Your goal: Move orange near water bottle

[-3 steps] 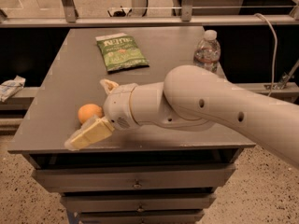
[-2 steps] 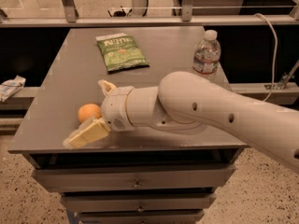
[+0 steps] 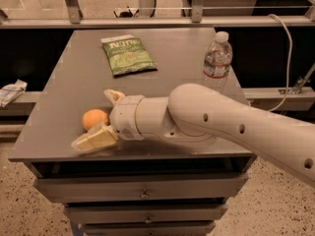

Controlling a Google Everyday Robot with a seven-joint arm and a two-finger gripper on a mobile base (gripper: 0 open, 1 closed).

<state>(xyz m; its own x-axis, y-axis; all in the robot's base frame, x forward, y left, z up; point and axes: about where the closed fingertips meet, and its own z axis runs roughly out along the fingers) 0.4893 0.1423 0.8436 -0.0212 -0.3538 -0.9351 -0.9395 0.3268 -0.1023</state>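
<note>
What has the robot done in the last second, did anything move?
The gripper began closing and the arm sank a little, uncovering more of the water bottle. The gripper is still open around the orange, not gripping it. Orange, bottle and green snack bag have not moved.

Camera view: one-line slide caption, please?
Gripper, fingers open, brackets the small round orange fruit at the grey table's front left; the clear plastic water bottle stands at back right.

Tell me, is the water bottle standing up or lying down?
Standing up: the water bottle has its cap on top, base on the table. The gripper is front left, open around the orange.
</note>
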